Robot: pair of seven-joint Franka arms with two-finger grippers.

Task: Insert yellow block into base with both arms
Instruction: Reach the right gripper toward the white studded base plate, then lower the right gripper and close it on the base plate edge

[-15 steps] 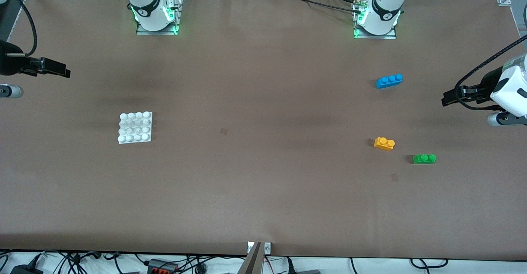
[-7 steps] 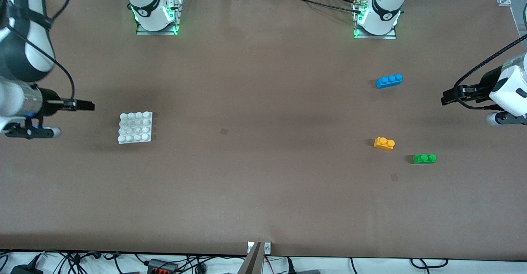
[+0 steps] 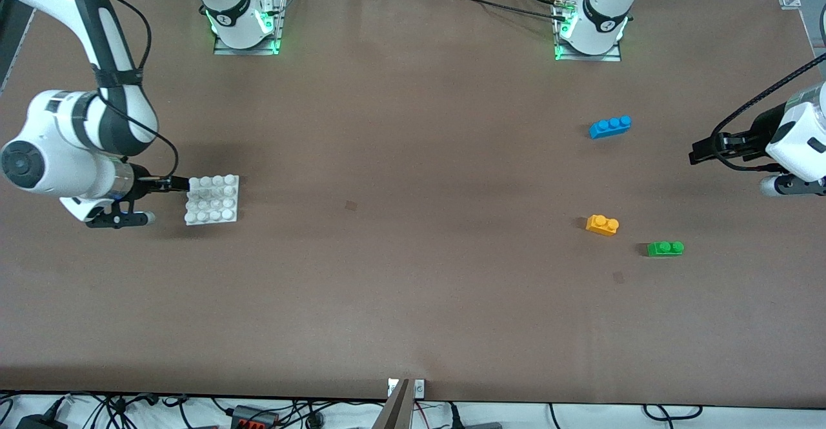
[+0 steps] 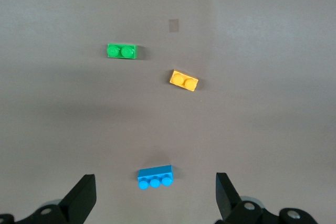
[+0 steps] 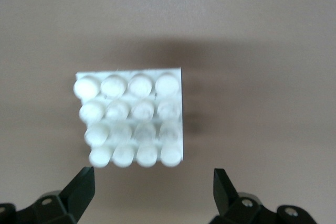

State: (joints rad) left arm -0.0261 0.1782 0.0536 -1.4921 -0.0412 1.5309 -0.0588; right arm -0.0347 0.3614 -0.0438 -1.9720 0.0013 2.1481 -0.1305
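Note:
The yellow block [image 3: 602, 224] lies on the table toward the left arm's end, and also shows in the left wrist view [image 4: 184, 81]. The white studded base [image 3: 212, 199] lies flat toward the right arm's end. My right gripper [image 3: 177, 184] is still well above the table, coming down over the base's edge toward the right arm's end; in the right wrist view the gripper [image 5: 152, 190] is open and empty, with the base [image 5: 131, 121] just ahead of its fingers. My left gripper [image 3: 700, 151] hangs open and empty over the left arm's end of the table; its fingers [image 4: 84, 198] are spread wide.
A green two-stud brick [image 3: 665, 248] lies beside the yellow block, slightly nearer the front camera. A blue three-stud brick [image 3: 610, 126] lies farther from the front camera; it sits between the left gripper's fingers in the left wrist view [image 4: 155, 176].
My right arm has swung in from the table's end and is coming down toward the base's edge. My left gripper has barely moved. No brick has moved.

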